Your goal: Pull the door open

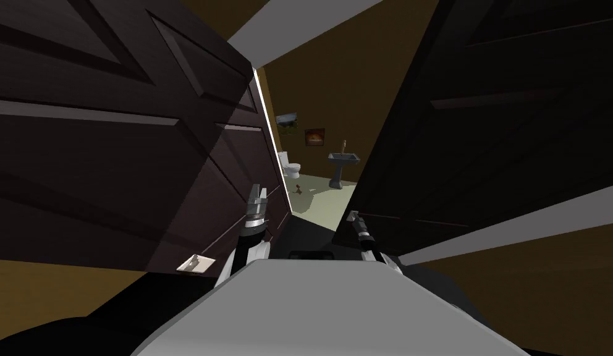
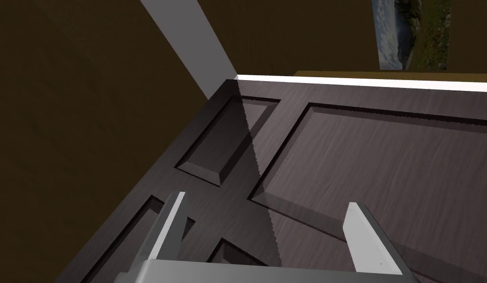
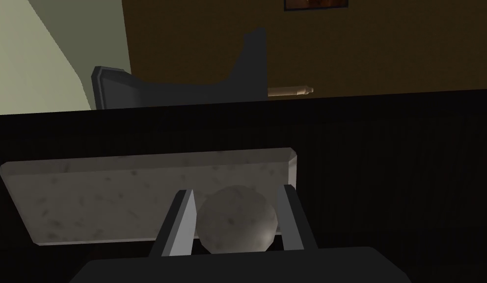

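In the head view we face two dark panelled doors with a gap between them. The left-hand door (image 1: 114, 154) splays across the left side and carries a small pale plate (image 1: 194, 264) low down. The right-hand door (image 1: 484, 136) stands ajar and in deep shadow. Through the gap we see a pale floor (image 1: 314, 201), a white toilet (image 1: 291, 164), a dark pedestal sink (image 1: 342, 162) and two pictures (image 1: 287, 122) on a brown wall. Our left end effector (image 1: 257, 196) is raised just in front of the left-hand door. Our right end effector (image 1: 354, 217) sits at the near edge of the right-hand door.

In the left wrist view the two fingers (image 2: 171, 226) stand wide apart with nothing between them, and they point at the dark wood-grain panels of the left-hand door.

In the right wrist view the fingers (image 3: 181, 223) are narrowed onto a round grey knob (image 3: 236, 218) – one blade presses each side of it. The knob stands on a light speckled backplate (image 3: 115, 196) fixed to the black face of the right-hand door. Beyond the door's edge we see the sink against the brown wall.
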### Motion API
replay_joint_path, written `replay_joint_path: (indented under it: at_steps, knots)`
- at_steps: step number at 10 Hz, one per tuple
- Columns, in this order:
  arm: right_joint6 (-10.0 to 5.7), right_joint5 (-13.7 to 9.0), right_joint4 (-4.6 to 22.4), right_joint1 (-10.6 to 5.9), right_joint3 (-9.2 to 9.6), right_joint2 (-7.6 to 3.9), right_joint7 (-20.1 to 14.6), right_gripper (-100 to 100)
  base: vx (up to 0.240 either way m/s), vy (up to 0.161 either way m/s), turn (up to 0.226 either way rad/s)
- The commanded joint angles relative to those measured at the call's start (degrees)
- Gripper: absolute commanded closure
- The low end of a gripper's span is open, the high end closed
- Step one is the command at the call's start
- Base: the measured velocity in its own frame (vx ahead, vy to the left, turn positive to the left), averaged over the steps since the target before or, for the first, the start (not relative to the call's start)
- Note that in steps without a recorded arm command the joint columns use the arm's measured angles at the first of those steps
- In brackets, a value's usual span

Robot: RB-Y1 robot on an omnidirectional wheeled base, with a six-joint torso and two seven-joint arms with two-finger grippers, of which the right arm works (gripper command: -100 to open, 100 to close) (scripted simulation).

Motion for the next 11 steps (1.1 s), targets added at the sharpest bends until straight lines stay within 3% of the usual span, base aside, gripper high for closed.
replay_joint_path:
  at_steps: [1, 7, 8, 9, 11]
  knots:
    - [-0.99, 0.5, 0.1, 0.54, 0.91, -0.72, -1.1, 100, -0.223, -0.043, 0.114]
    - [-3.81, 2.2, -0.8, 2.73, 4.13, -3.54, -5.0, 100, -0.221, -0.053, 0.095]
    - [-3.41, 2.1, -0.8, 2.49, 4.0, -3.15, -4.6, 100, -0.1, -0.01, 0.018]
    - [-5.06, 2.7, -0.7, 3.7, 5.04, -4.08, -5.8, 100, -0.141, -0.049, 0.103]
    - [-6.6, 3.1, -0.8, 4.67, 5.86, -5.06, -6.8, 100, -0.176, -0.058, 0.086]
